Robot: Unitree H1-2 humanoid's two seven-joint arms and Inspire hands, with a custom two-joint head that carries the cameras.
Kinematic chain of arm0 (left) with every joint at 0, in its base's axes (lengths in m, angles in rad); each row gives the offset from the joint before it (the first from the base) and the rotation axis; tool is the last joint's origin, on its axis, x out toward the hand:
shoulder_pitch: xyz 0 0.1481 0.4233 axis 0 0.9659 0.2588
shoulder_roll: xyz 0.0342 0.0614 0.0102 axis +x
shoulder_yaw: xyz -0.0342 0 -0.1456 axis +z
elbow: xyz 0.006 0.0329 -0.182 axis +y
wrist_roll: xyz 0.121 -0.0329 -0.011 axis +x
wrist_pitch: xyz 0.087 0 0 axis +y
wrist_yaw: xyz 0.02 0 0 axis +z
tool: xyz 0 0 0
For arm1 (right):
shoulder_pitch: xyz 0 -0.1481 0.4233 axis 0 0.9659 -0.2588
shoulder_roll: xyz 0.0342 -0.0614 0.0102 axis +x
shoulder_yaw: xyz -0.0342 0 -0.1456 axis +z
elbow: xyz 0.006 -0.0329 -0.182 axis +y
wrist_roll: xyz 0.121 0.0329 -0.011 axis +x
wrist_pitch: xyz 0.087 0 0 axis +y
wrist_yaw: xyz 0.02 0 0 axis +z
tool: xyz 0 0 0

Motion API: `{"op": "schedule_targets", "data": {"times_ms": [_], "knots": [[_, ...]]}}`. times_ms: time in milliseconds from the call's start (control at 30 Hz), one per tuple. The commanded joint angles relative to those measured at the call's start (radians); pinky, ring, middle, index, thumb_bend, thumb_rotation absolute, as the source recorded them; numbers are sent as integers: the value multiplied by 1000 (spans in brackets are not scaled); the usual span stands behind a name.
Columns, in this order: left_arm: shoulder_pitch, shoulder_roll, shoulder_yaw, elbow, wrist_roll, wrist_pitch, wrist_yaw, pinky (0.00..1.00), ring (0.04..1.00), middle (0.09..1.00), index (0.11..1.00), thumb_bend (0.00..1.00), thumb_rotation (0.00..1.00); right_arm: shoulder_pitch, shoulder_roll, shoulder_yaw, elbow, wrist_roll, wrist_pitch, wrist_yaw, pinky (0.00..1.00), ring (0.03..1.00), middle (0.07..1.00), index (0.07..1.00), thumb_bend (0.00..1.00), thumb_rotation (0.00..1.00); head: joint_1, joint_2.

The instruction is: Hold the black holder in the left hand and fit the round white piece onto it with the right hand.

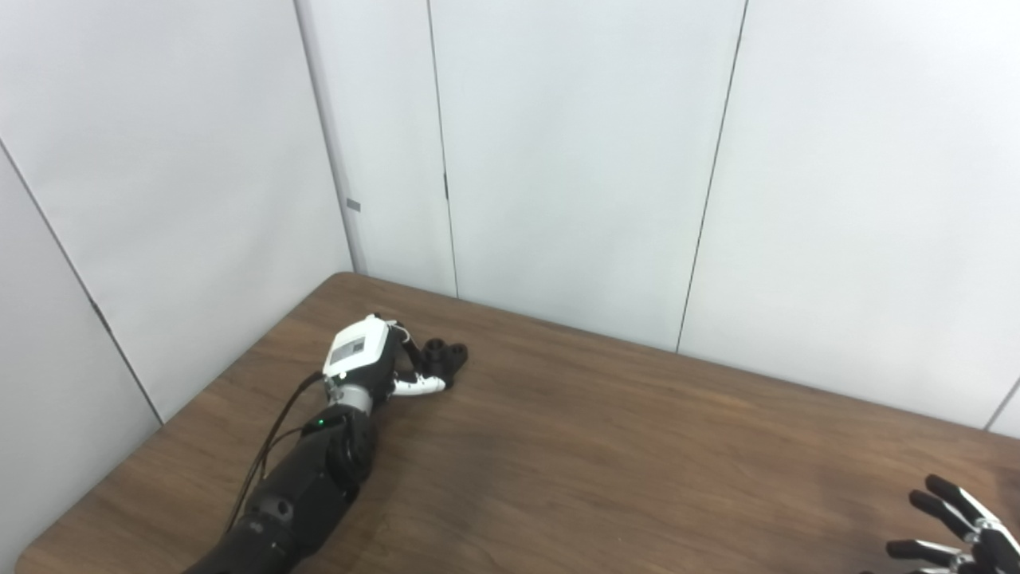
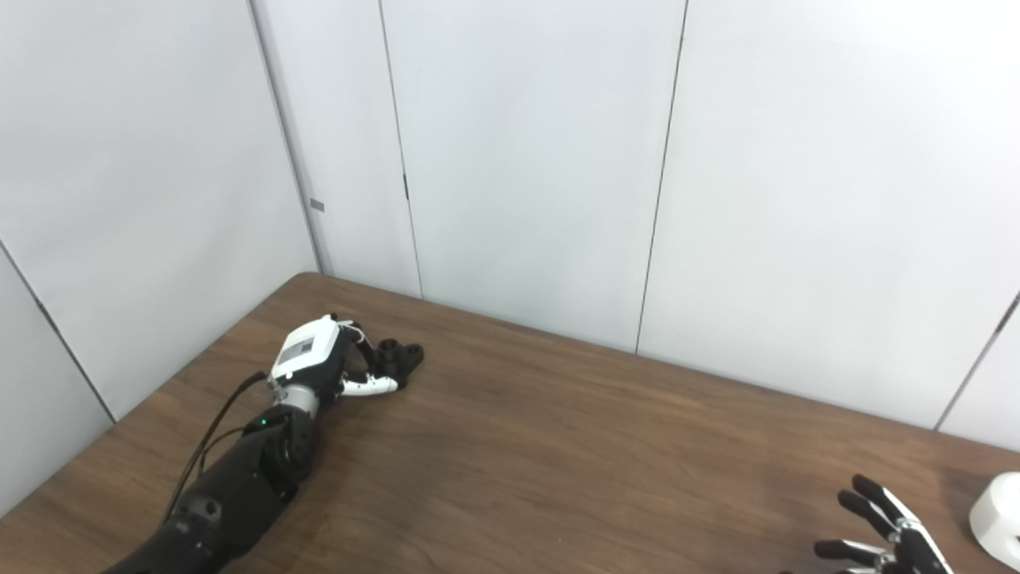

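You are looking at a dark brown wooden table (image 1: 606, 462) with a visible grain and a rounded far corner. Behind it stand pale grey wall panels (image 1: 574, 151), split by thin dark vertical seams. A small grey tag (image 1: 354, 206) sits on the corner post.

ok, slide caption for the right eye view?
Left hand at black holder; open right hand beside round white piece.

Black holder (image 1: 443, 358) far left; round white piece (image 2: 999, 516) far right.
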Motion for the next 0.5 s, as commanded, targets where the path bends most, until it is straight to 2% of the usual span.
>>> {"op": "schedule_targets", "data": {"times_ms": [0, 267, 467], "knots": [[18, -20, -37, 38, 28, -6, -9, 1000, 979, 868, 486, 524, 59, -19, 2, 0, -46, 2, -11, 3, 452, 604, 819, 852, 502, 0, -1, 6], [19, -40, -39, 64, 34, -16, 88, 1000, 948, 852, 486, 525, 59, -25, -7, -2, -42, 4, -18, 5, 440, 595, 816, 850, 485, 0, 4, 8], [30, -38, -38, 67, 23, -52, 113, 1000, 939, 845, 486, 524, 58, -29, -5, 1, -37, 2, -16, 6, 443, 599, 816, 850, 479, 0, 4, 6]]}}
